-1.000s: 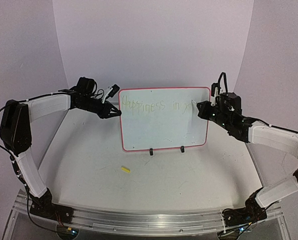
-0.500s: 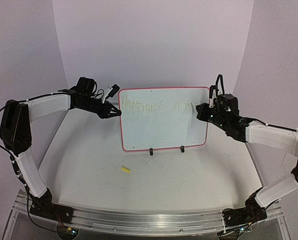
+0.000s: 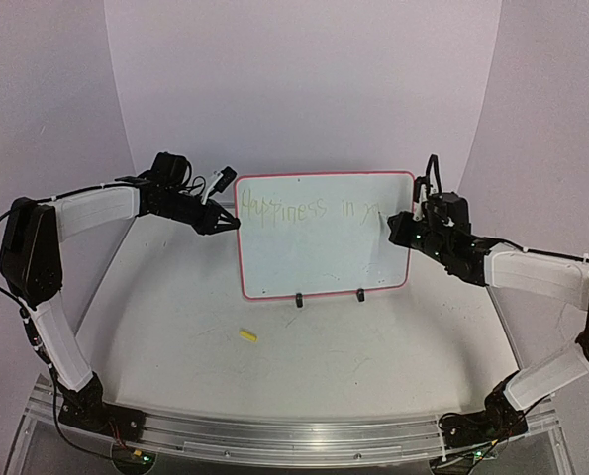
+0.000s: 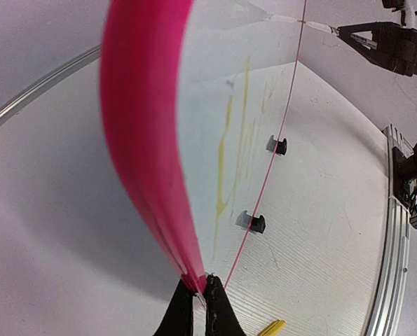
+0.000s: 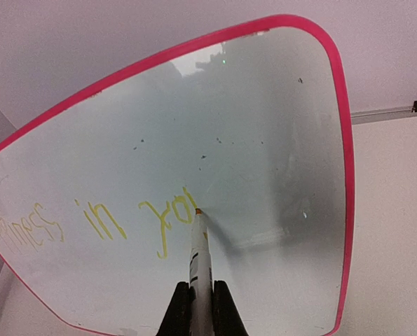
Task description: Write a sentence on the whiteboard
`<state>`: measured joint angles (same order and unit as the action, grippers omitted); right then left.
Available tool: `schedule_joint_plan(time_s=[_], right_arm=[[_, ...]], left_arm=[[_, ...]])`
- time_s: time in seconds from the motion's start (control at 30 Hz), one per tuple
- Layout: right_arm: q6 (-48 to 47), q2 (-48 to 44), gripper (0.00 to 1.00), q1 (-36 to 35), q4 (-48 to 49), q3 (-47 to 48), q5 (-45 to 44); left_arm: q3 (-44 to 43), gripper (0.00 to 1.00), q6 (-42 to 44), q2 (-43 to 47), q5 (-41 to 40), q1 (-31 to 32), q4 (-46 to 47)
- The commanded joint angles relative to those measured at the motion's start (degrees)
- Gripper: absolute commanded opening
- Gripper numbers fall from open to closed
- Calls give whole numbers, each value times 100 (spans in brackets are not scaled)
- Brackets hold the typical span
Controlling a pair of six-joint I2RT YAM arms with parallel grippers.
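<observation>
Right fingers (image 5: 182,311) squeeze a marker (image 5: 199,259). Its tip meets the whiteboard (image 5: 264,140) straight ahead, right after the sentence's (image 5: 96,220) last letter. Left fingers (image 4: 182,316) pinch its edge.

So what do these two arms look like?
Both the left arm and right arm have white shell segments between black joints, with thin black cables looping beside them. The left claw and right claw are slim, black, two-fingered. Black bases sit on a silver rail.
</observation>
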<state>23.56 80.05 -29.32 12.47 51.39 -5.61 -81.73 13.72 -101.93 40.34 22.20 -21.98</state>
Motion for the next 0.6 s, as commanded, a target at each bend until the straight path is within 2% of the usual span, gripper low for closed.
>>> schedule_joint_plan(time_s=[0.0, 0.57], right_arm=[[78, -67, 0, 19, 0, -60, -198], [-368, -19, 0, 30, -236, 610, -398]], left_arm=[[-74, 0, 239, 207, -77, 110, -52], [-71, 0, 238, 235, -79, 113, -58]])
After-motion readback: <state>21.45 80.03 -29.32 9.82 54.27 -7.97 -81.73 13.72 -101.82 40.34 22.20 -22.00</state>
